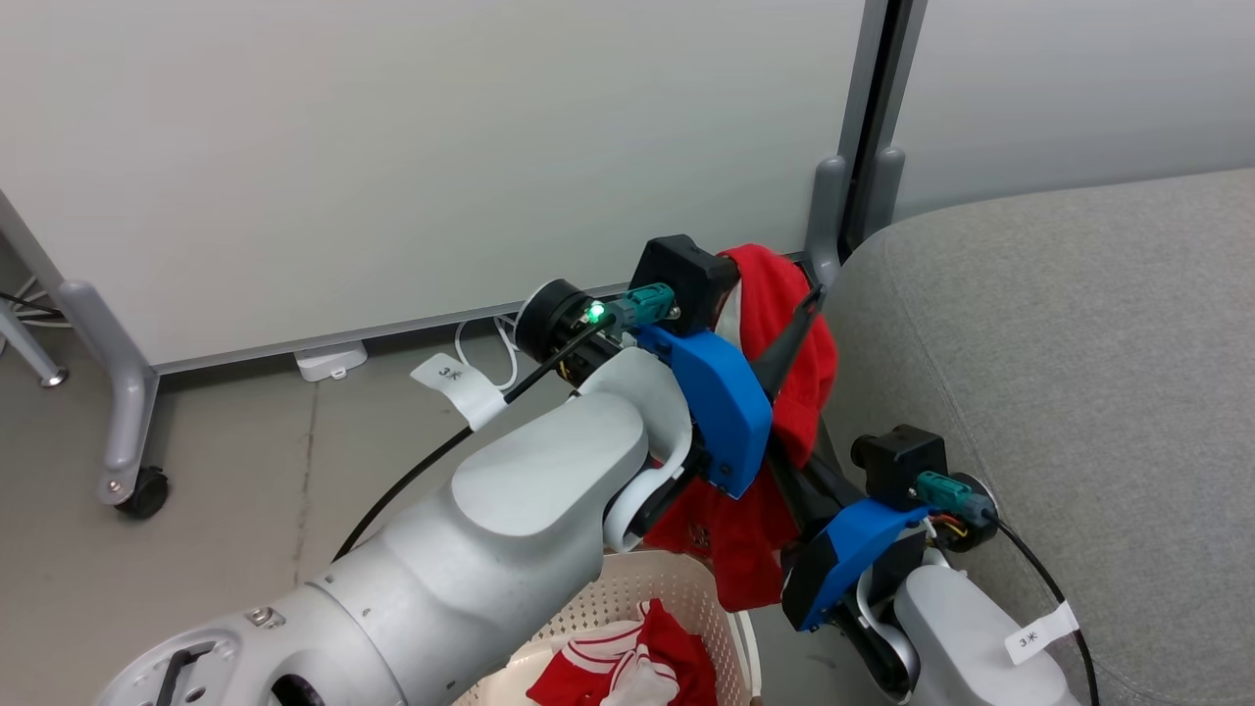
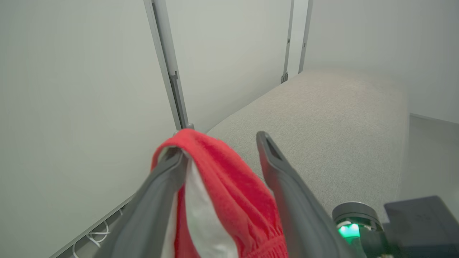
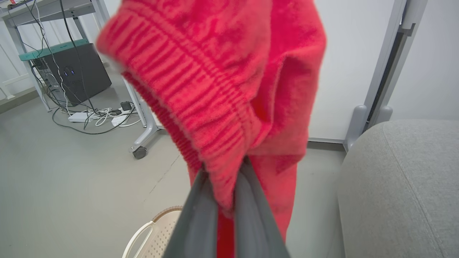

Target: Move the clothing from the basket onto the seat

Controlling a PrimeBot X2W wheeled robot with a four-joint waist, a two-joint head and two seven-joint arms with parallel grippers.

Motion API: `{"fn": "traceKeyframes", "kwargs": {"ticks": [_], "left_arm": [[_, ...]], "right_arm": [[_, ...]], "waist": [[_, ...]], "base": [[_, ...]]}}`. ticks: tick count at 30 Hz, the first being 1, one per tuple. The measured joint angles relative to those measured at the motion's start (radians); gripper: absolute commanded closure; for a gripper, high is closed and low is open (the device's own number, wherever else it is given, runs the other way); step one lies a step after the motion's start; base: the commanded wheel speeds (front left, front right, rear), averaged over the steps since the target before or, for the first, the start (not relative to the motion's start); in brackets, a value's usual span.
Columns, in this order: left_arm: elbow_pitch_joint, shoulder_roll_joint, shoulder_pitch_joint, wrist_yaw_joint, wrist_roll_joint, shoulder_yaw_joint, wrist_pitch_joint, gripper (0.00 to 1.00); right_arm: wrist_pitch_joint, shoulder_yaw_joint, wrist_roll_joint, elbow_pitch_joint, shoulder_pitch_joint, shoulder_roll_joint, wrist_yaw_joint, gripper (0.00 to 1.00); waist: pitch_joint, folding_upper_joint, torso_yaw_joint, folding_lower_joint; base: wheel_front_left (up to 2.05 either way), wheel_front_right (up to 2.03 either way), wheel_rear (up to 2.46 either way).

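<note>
Left of the seat (image 1: 1059, 373), the red garment (image 1: 799, 378) hangs, pinched by the right gripper (image 3: 224, 179), looped over the spread left gripper (image 2: 219, 143).

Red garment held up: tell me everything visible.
The red garment is fleecy fabric with a ribbed band and pale lining. The right hand is shut on the band; another fold drapes over one finger of the open left hand. It hangs above the basket, beside the couch, with small white print near its lower end.
</note>
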Motion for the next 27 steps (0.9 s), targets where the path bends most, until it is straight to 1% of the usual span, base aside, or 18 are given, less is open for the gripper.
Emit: {"fn": "traceKeyframes", "kwargs": {"ticks": [7,13,16,19,23,27], "left_arm": [[0.021,0.0,0.015,-0.002,-0.006,-0.002,-0.011,0.0],[0.057,0.002,0.058,-0.006,-0.008,-0.001,-0.067,0.0],[0.062,0.015,0.09,-0.009,-0.007,0.003,-0.095,0.0],[0.054,0.036,0.122,-0.008,0.002,0.015,-0.116,0.0],[0.016,0.078,0.177,0.004,0.022,0.052,-0.129,0.0],[-0.083,0.137,0.251,0.018,0.079,0.143,-0.132,0.0]], "right_arm": [[-0.002,-0.007,0.0,0.005,0.0,0.0,0.0,1.0],[-0.005,-0.029,-0.007,0.007,0.0,0.0,0.0,1.0],[-0.006,-0.047,-0.02,0.008,0.0,0.0,0.0,1.0],[-0.006,-0.067,-0.03,0.007,0.0,0.0,0.0,1.0],[-0.008,-0.087,-0.045,0.001,0.0,0.0,0.0,1.0],[-0.009,-0.106,-0.05,-0.018,0.001,0.0,0.0,1.0]], "waist": [[0.002,0.0,0.002,0.0],[0.003,0.0,0.0,0.0],[0.003,0.0,-0.001,0.0],[0.004,0.0,-0.004,0.0],[0.005,0.0,-0.014,0.0],[0.009,0.0,-0.036,0.0]], "base": [[0.0,0.0,0.0],[0.0,0.0,0.0],[0.0,0.0,0.0],[0.0,0.0,0.0],[0.0,0.0,0.0],[0.0,0.0,0.0]]}}
